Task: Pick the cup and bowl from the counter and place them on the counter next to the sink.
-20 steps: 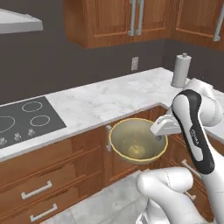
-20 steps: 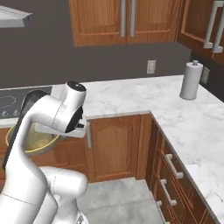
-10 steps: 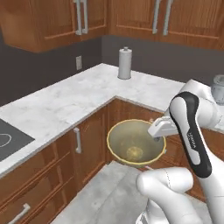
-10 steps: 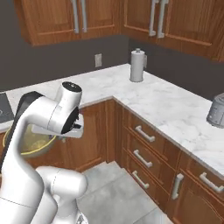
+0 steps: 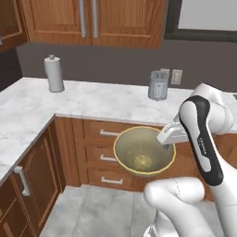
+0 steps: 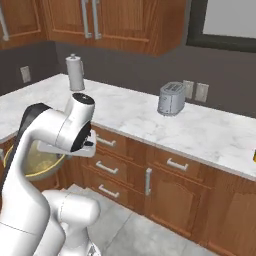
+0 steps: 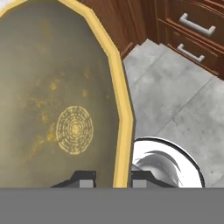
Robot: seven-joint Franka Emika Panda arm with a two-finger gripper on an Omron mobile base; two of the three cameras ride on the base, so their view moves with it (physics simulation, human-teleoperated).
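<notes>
The fingers [image 7: 118, 179] are gripping the bowl [image 5: 144, 152] by its yellow rim, one inside, one outside. The bowl is hanging over the floor [image 5: 102, 208], off the tabletop [image 5: 106, 99], in front of the drawers [image 5: 104, 152]. At twelve o'clock beyond it, a toaster [image 5: 158, 85] is sitting on the tabletop.

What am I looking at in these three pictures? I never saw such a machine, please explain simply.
It is a white robot arm in a simulated kitchen. Two pictures come from cameras on its base, behind the arm to its left and right. The third comes from a camera on its hand.

The gripper is closed on the yellow rim of the bowl, carrying it in front of the drawers. On the marble counter stand a paper towel roll and a toaster.
</notes>
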